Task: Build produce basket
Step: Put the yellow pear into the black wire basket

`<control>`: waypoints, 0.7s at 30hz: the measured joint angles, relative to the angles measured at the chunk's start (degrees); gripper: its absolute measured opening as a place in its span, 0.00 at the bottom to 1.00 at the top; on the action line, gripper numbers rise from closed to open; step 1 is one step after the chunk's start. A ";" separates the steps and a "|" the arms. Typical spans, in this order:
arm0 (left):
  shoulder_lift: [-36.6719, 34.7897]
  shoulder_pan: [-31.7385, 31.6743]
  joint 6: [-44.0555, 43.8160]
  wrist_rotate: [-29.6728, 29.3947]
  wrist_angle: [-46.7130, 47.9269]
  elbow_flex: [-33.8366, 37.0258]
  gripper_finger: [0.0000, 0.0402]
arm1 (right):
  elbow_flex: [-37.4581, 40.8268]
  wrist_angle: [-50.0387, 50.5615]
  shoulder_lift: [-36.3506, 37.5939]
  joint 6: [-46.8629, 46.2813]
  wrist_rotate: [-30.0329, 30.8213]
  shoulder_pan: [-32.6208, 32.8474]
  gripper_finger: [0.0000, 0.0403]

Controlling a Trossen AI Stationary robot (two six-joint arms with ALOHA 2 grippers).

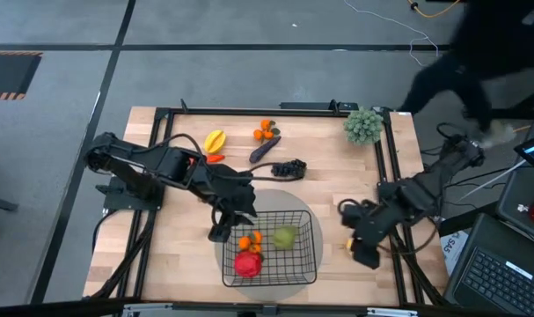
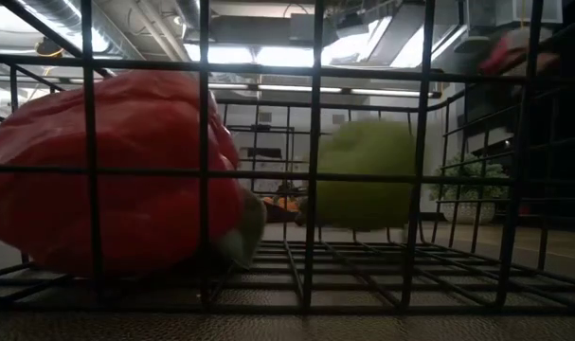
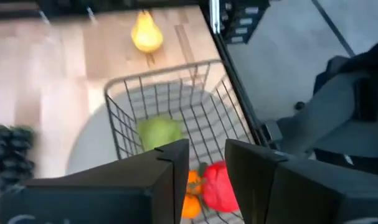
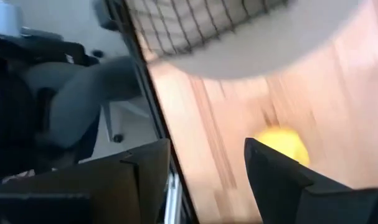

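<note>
The black wire basket (image 1: 295,264) sits on a grey round mat (image 1: 275,283) near the table's near edge. In it lie a red pepper (image 1: 247,262), a cluster of small oranges and a green piece (image 1: 285,236). My left gripper (image 1: 221,231) hovers open over the basket's left side; in its wrist view the fingers (image 3: 207,168) stand above the pepper (image 3: 220,186) and oranges (image 3: 192,194). My right gripper (image 1: 362,248) is open near the table's right edge, by a yellow fruit (image 4: 281,143) lying on the wood right of the basket.
On the far half of the table lie a yellow starfruit (image 1: 214,139), a small red piece (image 1: 215,158), oranges (image 1: 265,132), an eggplant (image 1: 265,148) and black grapes (image 1: 288,167). A grey-green bushy ball (image 1: 363,125) stands at the far right corner. A person (image 1: 478,53) is beyond that corner.
</note>
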State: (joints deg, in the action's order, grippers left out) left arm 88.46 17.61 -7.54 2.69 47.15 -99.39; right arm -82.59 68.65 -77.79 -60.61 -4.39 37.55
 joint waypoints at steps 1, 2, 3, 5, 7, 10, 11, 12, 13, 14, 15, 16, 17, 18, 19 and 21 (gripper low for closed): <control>-0.05 0.00 0.63 -0.50 -0.37 -0.05 0.24 | 0.00 1.48 0.59 -1.90 0.80 1.01 0.48; -0.08 0.00 1.29 -0.83 -0.34 -0.07 0.24 | 0.00 2.68 0.97 -3.93 2.21 2.20 0.48; -0.06 0.02 1.90 -1.37 -0.08 -0.07 0.24 | 0.00 3.80 1.22 -6.05 3.82 3.34 0.48; -0.02 0.04 2.15 -2.54 0.07 -0.07 0.24 | 0.00 5.24 1.18 -10.38 6.32 5.61 0.48; -0.02 0.02 2.17 -3.46 0.41 -0.07 0.24 | 0.00 6.33 0.64 -14.22 7.87 8.01 0.48; -0.02 0.02 2.13 -3.74 1.59 -0.07 0.24 | 0.00 7.06 -1.19 -19.27 9.10 11.34 0.48; -0.02 0.02 2.12 -3.71 1.85 -0.07 0.24 | 0.00 7.11 -1.98 -20.65 9.37 12.25 0.48; -0.02 0.02 2.11 -3.72 2.16 -0.07 0.24 | 0.00 7.16 -2.91 -21.97 9.68 13.12 0.48; -0.02 0.06 2.11 -3.69 2.65 -0.07 0.24 | 0.00 7.19 -3.88 -23.27 10.12 13.89 0.48; -0.02 0.07 2.11 -3.68 3.20 -0.07 0.24 | 0.00 7.35 -4.96 -24.55 10.55 14.58 0.48; -0.02 0.06 2.13 -3.68 3.64 -0.06 0.24 | 0.00 7.82 -6.09 -26.30 10.75 15.15 0.48; -0.02 0.03 2.13 -3.70 3.77 -0.05 0.24 | 0.00 8.84 -7.38 -28.52 10.78 15.55 0.48; -0.02 0.02 2.13 -3.72 3.80 -0.04 0.24 | 0.00 10.53 -8.65 -31.09 10.69 15.94 0.48; -0.02 0.02 2.13 -3.72 3.86 -0.04 0.24 | 0.00 12.62 -9.86 -33.97 10.31 16.31 0.48; -0.02 0.02 2.13 -3.70 3.85 -0.04 0.24 | 0.00 14.99 -11.04 -36.91 9.46 16.65 0.48; -0.02 0.04 2.13 -3.71 3.85 -0.04 0.24 | 0.00 18.81 -13.14 -41.47 7.03 17.40 0.48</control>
State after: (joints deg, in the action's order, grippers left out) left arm 88.44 17.65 -5.41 -1.02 51.00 -99.44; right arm -82.59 87.46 -90.93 -102.08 2.64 54.95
